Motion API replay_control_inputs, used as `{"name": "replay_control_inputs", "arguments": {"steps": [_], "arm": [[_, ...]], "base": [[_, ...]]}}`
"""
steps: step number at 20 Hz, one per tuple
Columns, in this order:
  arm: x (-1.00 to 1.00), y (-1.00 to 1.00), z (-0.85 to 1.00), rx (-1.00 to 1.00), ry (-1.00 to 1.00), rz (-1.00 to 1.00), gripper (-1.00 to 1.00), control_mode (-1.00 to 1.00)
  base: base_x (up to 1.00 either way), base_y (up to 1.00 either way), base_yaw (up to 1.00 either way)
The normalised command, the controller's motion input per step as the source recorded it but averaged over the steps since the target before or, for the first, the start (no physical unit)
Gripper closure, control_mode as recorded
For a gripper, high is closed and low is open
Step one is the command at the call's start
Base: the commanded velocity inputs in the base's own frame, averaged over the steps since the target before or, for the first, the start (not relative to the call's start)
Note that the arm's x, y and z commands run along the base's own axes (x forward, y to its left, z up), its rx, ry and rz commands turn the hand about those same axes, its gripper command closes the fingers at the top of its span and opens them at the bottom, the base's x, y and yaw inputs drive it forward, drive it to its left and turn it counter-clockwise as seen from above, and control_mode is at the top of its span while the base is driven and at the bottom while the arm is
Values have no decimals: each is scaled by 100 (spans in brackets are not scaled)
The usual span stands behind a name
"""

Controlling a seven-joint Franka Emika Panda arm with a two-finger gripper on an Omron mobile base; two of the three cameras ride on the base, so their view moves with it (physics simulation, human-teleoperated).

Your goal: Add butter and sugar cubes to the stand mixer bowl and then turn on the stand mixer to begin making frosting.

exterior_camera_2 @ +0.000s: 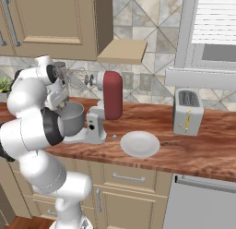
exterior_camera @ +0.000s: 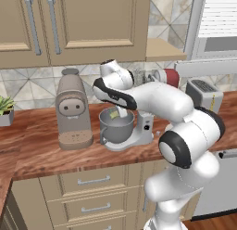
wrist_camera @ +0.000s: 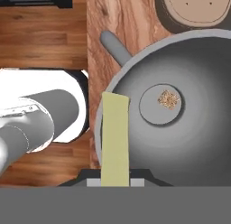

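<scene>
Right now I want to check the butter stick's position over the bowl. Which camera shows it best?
The hand view: the butter stick runs lengthwise from the pincer over the stand mixer bowl rim. The left base view shows a pale sliver above the bowl; in the right base view the arm hides it.

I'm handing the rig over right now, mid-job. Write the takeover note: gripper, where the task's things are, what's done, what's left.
Gripper: shut on the butter stick, held over the near rim of the stand mixer bowl.
Bowl: on the counter at the stand mixer, whose red head is tilted back. A small brownish sugar cube lies in the bowl's centre.
Done: one sugar cube in the bowl, butter picked up and brought over it.
Left: release the butter into the bowl, add the other sugar cube from the counter, then turn the mixer on.
</scene>
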Motion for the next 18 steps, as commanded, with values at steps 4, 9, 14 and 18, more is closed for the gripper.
{"name": "replay_control_inputs", "arguments": {"steps": [4, 9, 14, 18], "arm": [[8, 0, -27, 9, -1, 6, 100, -100], [11, 0, -27, 7, -1, 5, 100, -100], [21, 3, -25, 4, -1, 2, 100, -100], [19, 11, -20, 1, 0, 0, 100, -100]], "base": [[0, 0, 0], [0, 0, 0], [0, 0, 0], [0, 0, 0]]}}
